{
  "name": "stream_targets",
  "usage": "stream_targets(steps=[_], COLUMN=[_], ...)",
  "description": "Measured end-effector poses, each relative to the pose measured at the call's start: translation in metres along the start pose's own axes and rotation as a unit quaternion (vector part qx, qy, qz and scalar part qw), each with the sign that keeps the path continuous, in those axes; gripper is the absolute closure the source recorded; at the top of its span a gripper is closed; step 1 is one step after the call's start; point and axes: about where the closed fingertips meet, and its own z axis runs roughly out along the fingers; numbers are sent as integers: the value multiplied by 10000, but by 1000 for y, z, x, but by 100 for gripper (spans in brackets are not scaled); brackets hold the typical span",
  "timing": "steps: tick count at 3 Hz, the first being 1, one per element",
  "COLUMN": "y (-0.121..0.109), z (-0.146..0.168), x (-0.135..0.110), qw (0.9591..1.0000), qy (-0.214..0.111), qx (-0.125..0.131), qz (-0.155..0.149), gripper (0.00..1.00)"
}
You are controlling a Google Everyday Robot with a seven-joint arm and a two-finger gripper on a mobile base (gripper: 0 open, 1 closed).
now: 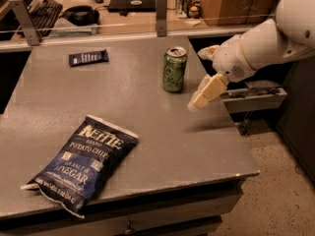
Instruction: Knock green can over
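Gripper point(203, 90) beside the upright green can point(174, 69).
It is open and empty. A weak bump may only slide the can.

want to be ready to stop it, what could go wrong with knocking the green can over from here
1. The pincer hangs low to the picture's right of the upright green can; a low push may slide it instead of tipping it.
2. Once down, the can could roll off the table edge, which is near on that side.

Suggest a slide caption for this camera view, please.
The gripper hovers above the table beside the upright green can, chip bag in the foreground.
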Motion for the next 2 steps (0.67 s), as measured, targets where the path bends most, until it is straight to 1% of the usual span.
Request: stream_targets(steps=[1, 2], y=[-2, 15], z=[26, 45], x=[-21, -62], qw=[9987, 9947], qy=[-498, -977], qx=[-35, -218], qz=[120, 231], gripper=[0, 0])
